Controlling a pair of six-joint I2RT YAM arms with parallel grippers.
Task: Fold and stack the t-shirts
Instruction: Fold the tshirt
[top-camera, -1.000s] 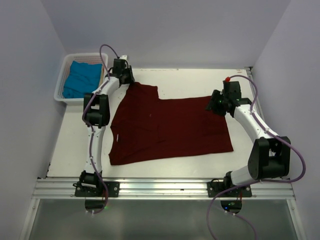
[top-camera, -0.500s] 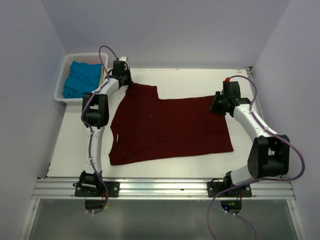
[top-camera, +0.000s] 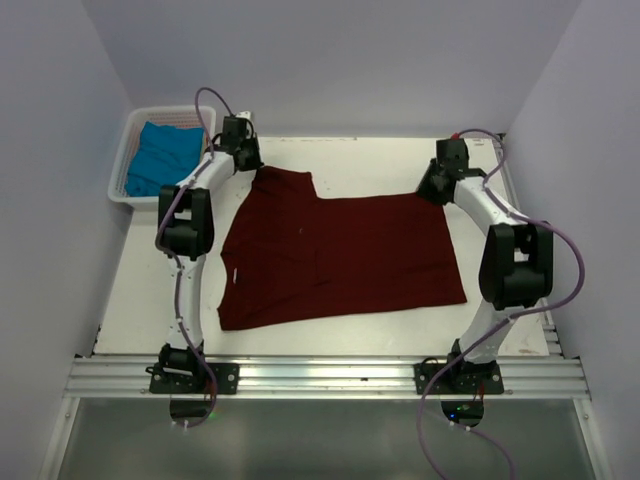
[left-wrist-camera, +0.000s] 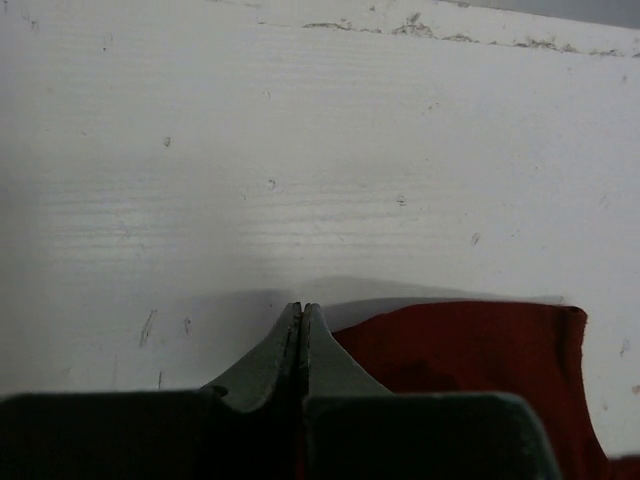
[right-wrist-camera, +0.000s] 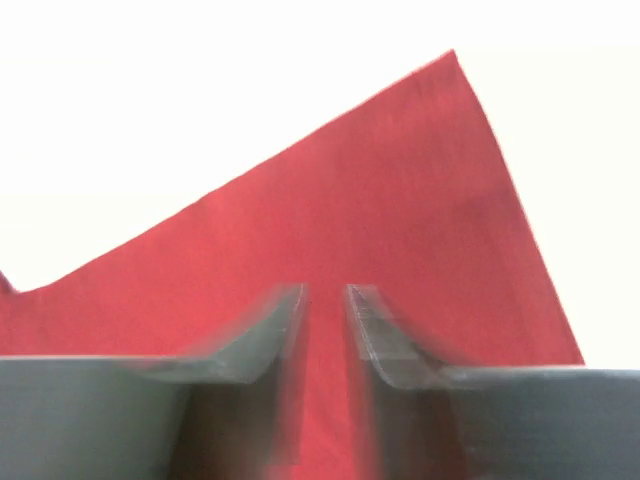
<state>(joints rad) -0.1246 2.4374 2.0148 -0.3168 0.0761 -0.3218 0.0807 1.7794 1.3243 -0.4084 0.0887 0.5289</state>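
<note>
Left wrist view shows the left gripper (left-wrist-camera: 301, 312) squeezed tight at the edge of the red shirt (left-wrist-camera: 470, 370); whether cloth is caught cannot be told. The right gripper (right-wrist-camera: 325, 295) has its fingers a little apart, with red cloth in the gap. The red shirt lies flat in the middle of the white table (top-camera: 380, 160), with a gripper at each far corner. The blue shirt (top-camera: 162, 155) sits bunched in the white basket (top-camera: 121, 160), far left. Bare table rings the red shirt.

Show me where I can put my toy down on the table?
Bare table: the far strip behind the maroon shirt, and the near strip between shirt and metal rail. Crowded: the middle, under the shirt, and the basket holding the teal shirt.
</note>
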